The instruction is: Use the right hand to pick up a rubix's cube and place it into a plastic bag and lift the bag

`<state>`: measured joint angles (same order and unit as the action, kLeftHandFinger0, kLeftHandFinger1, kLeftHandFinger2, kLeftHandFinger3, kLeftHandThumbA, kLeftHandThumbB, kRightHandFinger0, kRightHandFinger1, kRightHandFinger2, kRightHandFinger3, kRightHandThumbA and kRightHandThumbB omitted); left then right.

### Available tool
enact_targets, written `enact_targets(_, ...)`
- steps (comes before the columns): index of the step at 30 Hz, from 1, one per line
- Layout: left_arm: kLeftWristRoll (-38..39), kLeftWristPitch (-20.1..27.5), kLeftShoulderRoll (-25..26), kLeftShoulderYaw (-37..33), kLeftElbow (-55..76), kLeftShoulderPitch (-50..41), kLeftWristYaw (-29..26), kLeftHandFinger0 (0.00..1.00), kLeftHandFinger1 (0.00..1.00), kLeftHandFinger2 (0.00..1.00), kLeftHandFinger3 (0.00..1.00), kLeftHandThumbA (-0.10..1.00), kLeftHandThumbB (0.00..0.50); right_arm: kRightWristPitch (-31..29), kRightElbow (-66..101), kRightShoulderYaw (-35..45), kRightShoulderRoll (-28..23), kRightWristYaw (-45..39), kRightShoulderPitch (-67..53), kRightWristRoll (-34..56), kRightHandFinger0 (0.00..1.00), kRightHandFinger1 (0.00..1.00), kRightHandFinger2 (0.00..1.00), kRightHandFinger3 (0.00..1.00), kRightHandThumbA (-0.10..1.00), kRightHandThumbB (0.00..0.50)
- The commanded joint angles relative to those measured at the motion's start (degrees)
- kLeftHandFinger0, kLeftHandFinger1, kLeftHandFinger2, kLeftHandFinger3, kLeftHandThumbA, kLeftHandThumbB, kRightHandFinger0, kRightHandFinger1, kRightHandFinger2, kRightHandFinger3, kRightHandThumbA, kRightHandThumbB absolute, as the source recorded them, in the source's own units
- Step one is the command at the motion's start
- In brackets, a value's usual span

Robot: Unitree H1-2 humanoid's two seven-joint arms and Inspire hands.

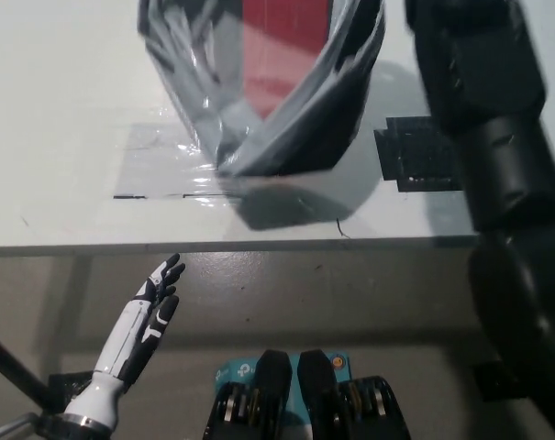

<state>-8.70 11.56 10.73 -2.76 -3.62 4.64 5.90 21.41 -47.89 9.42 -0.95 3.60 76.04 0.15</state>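
A grey translucent plastic bag [259,101] hangs in the air over the white table [57,110], and its top runs past the picture's upper edge. A plain red patch shows inside it. My black right arm [497,165] rises along the right side, just beside the bag, and leaves the picture at the top, so the right hand itself is hidden. The bag's shadow lies on the table under it. My white left hand [147,316] rests open below the table's front edge at the lower left, fingers apart and holding nothing.
A black tape square [415,156] is stuck on the table to the right of the bag, partly behind my arm. A clear taped sheet [162,165] lies to the left. The table's front edge [259,244] crosses the picture, with floor below it.
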Motion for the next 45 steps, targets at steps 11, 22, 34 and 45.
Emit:
enact_targets(11, -1.8, 2.5, 0.8, -0.8, 0.9, -1.3, -0.4, 1.0, 1.0, 1.0, 1.0, 1.0, 0.18, -6.0, -5.2, 1.9, 1.7, 4.2, -3.0, 2.8, 0.0, 0.27, 0.86, 0.59, -0.1, 0.157)
enact_targets(22, -1.7, 2.4, 0.8, -0.8, 1.2, -1.8, -0.3, 1.0, 1.0, 1.0, 1.0, 1.0, 0.181, -11.8, -20.4, -10.4, -1.8, 17.2, -2.0, -10.2, 1.0, 1.0, 1.0, 1.0, 0.59, 0.392)
enact_targets(34, -1.7, 2.3, 0.5, -0.9, 1.0, -2.1, -0.4, 1.0, 1.0, 1.0, 1.0, 1.0, 0.189, -12.5, -9.0, -18.4, -5.5, 23.2, -0.5, -16.1, 1.0, 1.0, 1.0, 1.0, 0.79, 0.499)
enact_targets(45, -2.2, 2.6, 0.5, -1.3, 0.5, -1.9, -0.4, 1.0, 1.0, 1.0, 1.0, 1.0, 0.173, -5.8, 15.2, -16.6, -8.2, 14.9, 0.4, -15.1, 1.0, 1.0, 1.0, 1.0, 0.88, 0.5)
